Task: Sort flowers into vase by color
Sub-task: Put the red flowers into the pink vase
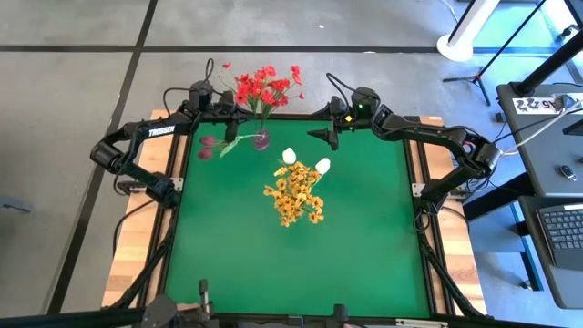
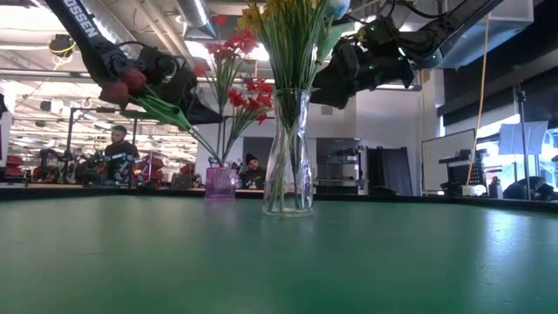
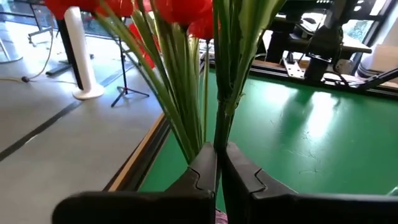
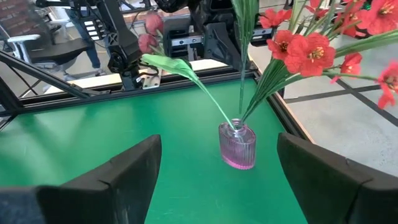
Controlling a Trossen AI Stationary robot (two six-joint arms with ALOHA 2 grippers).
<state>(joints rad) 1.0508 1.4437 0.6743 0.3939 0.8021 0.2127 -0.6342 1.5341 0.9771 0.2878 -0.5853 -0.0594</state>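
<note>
A small pink ribbed vase [image 4: 237, 146] stands near the table's far edge [image 1: 261, 139] and holds red blossom sprays [image 1: 264, 87]. A dark-red bud spray [image 1: 208, 146] with a leaf leans out of it toward the left. My left gripper [image 3: 217, 163] is shut on a green stem just above this vase [image 1: 230, 128]. My right gripper [image 4: 217, 168] hovers open to the right of the pink vase [image 1: 328, 137], touching nothing. A clear glass vase [image 2: 288, 153] at the table's middle holds yellow-orange clusters [image 1: 293, 199] and white buds [image 1: 290, 156]. My left gripper pinches a green stem [image 3: 219, 134] between its two fingers, which lie across it, coming slanting down from the far left. The stem runs upright past the fingers among the red sprays. In the right wrist view it goes down into the pink vase's mouth [image 4: 236, 126].
The near half of the green table [image 1: 301, 273] has free room. The clear vase stands between that room and the pink vase. People sit in the room behind the table [image 2: 118, 148]. A desk with a laptop [image 1: 560, 228] is off the table's right side.
</note>
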